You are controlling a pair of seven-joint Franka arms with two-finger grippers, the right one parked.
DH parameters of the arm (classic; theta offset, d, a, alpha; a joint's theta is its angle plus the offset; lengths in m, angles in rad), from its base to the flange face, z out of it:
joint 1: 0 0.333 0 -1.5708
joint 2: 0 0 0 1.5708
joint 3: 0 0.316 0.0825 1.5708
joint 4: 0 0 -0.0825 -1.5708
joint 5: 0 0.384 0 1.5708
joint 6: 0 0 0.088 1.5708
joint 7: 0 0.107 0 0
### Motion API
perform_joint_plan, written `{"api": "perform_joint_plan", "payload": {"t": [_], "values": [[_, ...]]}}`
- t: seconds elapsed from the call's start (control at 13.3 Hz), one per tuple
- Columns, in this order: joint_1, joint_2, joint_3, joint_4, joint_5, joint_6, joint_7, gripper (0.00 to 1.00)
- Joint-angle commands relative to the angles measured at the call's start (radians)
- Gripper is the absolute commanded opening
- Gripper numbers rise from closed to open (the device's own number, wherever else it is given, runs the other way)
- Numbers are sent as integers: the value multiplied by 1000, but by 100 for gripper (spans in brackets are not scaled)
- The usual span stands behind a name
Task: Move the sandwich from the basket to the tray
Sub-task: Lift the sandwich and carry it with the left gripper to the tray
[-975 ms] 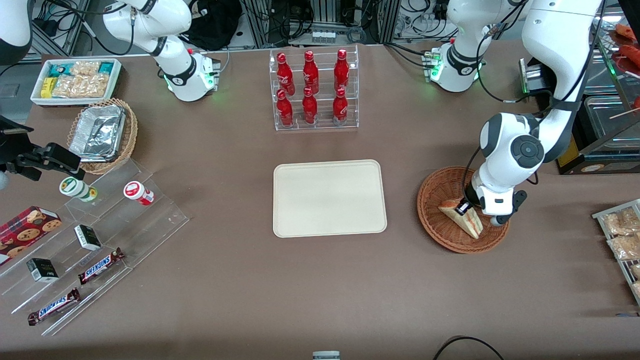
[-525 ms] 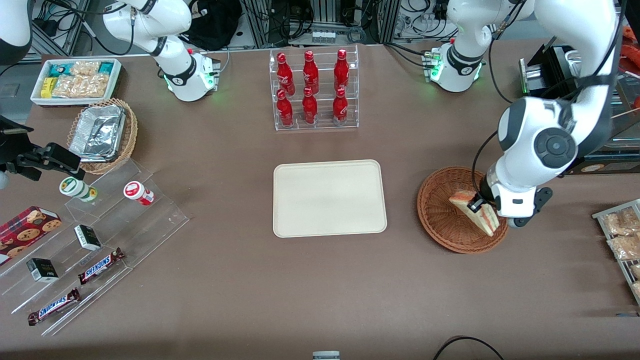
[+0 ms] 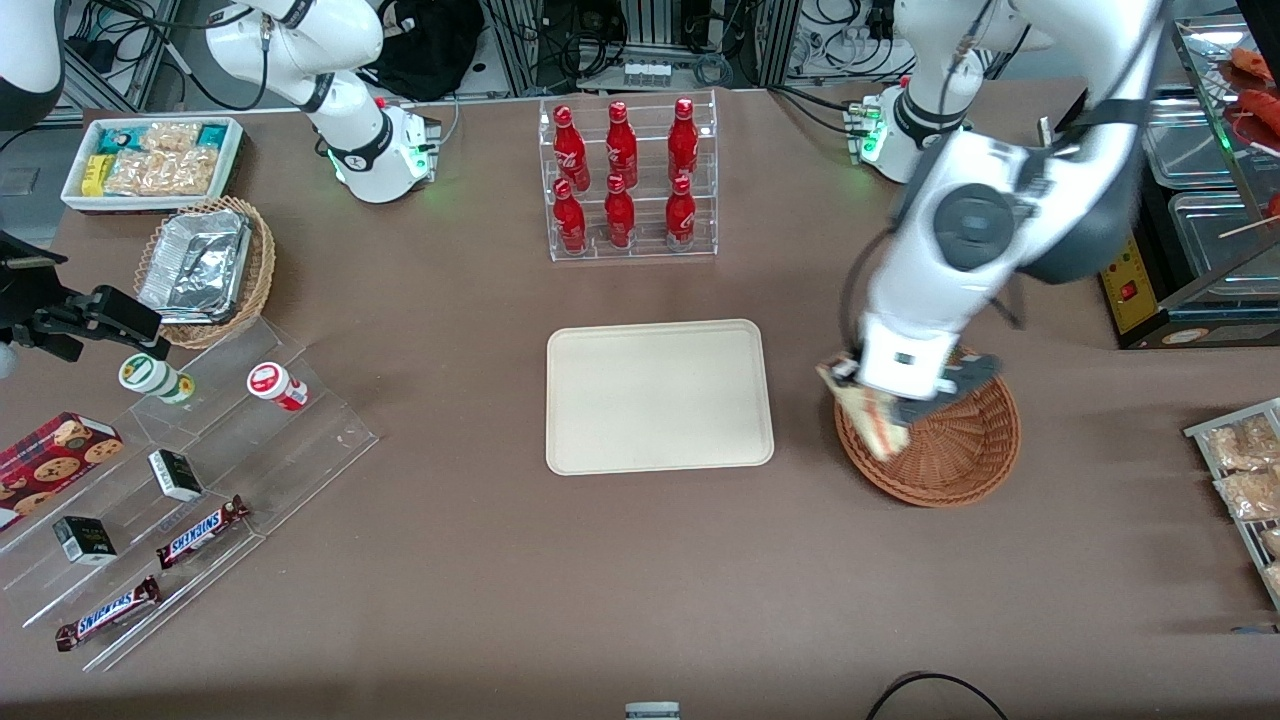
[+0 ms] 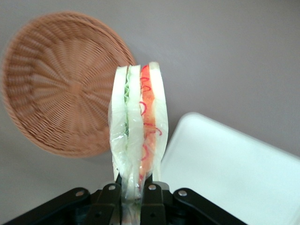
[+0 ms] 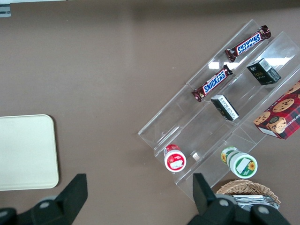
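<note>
My left gripper (image 3: 868, 392) (image 4: 133, 187) is shut on the sandwich (image 3: 876, 422) (image 4: 138, 126), a white-bread wedge with red and green filling in clear wrap. It hangs in the air over the basket's rim on the side toward the tray. The round reddish-brown basket (image 3: 960, 450) (image 4: 56, 93) has nothing in it. The cream tray (image 3: 658, 395) (image 4: 234, 173) lies flat at the table's middle with nothing on it, a short way from the sandwich.
A clear rack of red bottles (image 3: 627, 178) stands farther from the front camera than the tray. Toward the parked arm's end are a foil-container basket (image 3: 205, 268), a white snack bin (image 3: 152, 160) and acrylic steps with candy bars (image 3: 170, 480). Snack packets (image 3: 1240, 470) lie at the working arm's end.
The gripper has lifted the sandwich out of the basket and carried it across the basket toward the tray. The basket is now empty.
</note>
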Motion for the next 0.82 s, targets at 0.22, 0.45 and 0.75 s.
{"api": "perform_joint_plan", "payload": {"t": [0.22,0.45,0.75], "values": [[-203,212,10,163,-1,-2,17,9],[-282,295,10,177,1,123,7,10],[-366,381,11,181,7,245,3,11]]}}
